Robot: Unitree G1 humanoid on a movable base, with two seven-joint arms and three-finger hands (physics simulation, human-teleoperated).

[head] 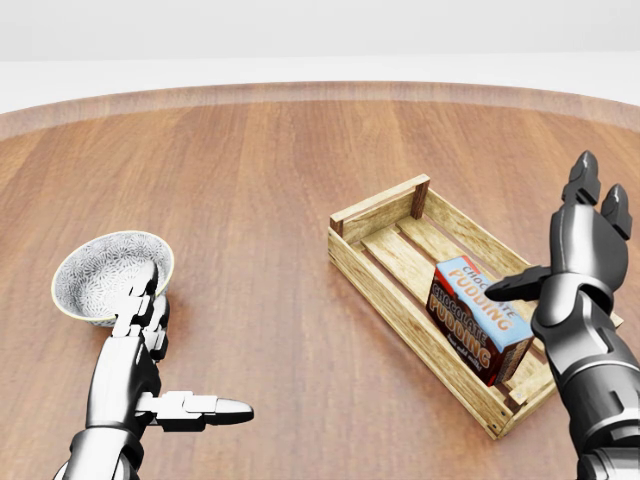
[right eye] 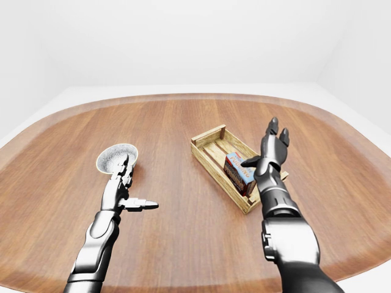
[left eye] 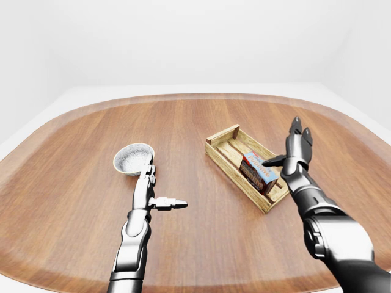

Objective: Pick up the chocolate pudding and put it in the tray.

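The chocolate pudding box [head: 478, 316], brown, blue and red, lies inside the wooden slatted tray [head: 378, 215] at the right of the head view, toward the tray's lower end. My right hand [head: 575, 255] is open just right of the box, fingers pointing up, thumb reaching toward the box without closing on it. My left hand [head: 165, 355] is open and empty at the lower left, thumb pointing right, just below the bowl.
A white speckled bowl [head: 100, 275] sits on the round wooden table [head: 250, 180] at the left, right above my left hand. The table's raised rim [left eye: 195, 97] curves along the top; white floor and walls lie beyond.
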